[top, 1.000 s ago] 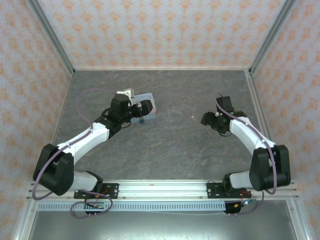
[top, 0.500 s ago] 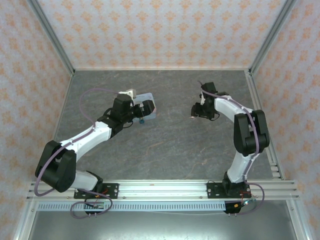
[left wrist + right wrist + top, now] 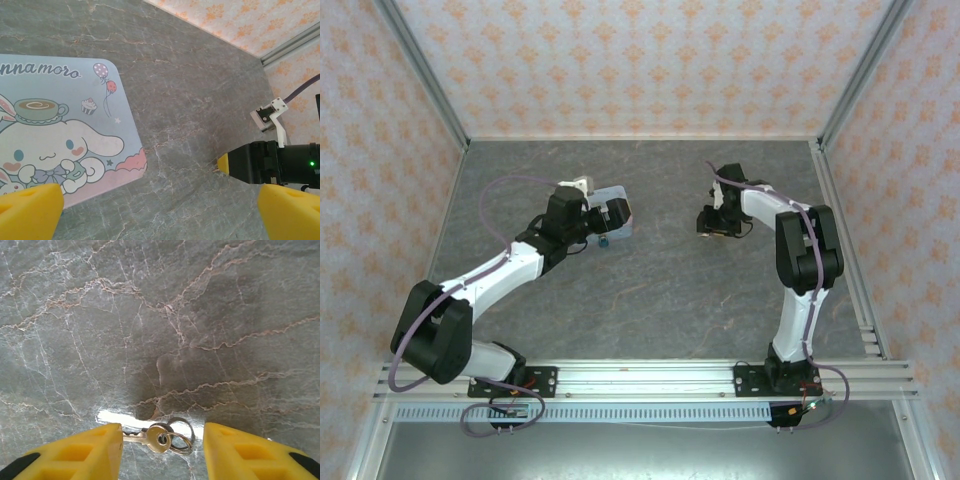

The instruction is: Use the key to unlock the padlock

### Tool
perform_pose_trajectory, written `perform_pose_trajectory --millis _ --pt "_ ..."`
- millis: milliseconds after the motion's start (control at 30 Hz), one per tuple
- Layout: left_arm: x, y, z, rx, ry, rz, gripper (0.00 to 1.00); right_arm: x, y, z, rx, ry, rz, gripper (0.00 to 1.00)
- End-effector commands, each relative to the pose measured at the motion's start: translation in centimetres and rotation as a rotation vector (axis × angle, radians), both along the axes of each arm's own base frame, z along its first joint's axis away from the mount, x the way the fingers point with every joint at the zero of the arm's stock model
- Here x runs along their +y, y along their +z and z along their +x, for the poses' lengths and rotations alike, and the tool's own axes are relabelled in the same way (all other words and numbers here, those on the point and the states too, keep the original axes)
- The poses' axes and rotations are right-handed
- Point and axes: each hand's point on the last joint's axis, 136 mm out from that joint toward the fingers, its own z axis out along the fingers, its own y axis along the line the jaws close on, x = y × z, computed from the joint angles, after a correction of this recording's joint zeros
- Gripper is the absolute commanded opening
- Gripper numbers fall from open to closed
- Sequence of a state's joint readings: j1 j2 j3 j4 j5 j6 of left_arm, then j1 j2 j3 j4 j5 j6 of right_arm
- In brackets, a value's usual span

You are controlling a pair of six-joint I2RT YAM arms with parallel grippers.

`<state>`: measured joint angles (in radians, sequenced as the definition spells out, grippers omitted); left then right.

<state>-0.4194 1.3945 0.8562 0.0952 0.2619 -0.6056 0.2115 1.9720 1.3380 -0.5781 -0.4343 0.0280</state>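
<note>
The key (image 3: 159, 436) is small and brass-coloured, on a split ring (image 3: 181, 439). It lies flat on the table between the yellow fingers (image 3: 75, 456) of my right gripper (image 3: 162, 450). That gripper is open around it, and the left finger touches the tip of the blade. From above, my right gripper (image 3: 712, 222) sits low over that spot. The tiny dark teal padlock (image 3: 603, 240) lies at the near edge of the pale blue tin. My left gripper (image 3: 610, 218) hangs high above the tin, open and empty. Its yellow fingertips (image 3: 27, 210) stand wide apart.
The pale blue cartoon tin (image 3: 55, 135) lies flat on the grey stone table (image 3: 660, 290). Its top edge (image 3: 616, 193) shows beyond my left gripper. The right arm's black wrist (image 3: 270, 162) reaches into the left wrist view. Patterned walls and metal posts enclose the table.
My right arm has swung left and away from its base, coming down over the key, and its fingers have narrowed around it. My left arm has barely moved.
</note>
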Motion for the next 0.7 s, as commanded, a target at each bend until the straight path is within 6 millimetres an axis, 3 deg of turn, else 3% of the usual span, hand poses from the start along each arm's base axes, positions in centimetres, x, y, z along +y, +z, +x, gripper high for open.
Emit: perform_pose_trajectory --millis 0,667 --pt "-0.40 0.89 0.64 -0.014 0.008 -0.013 1.00 0.47 -0.76 -0.90 0.032 0.025 0.013 0.43" --pt "-0.46 0.64 0.78 0.000 0.003 0.011 1.00 1.38 -1.59 -1.84 0.054 0.030 0.034 0.28"
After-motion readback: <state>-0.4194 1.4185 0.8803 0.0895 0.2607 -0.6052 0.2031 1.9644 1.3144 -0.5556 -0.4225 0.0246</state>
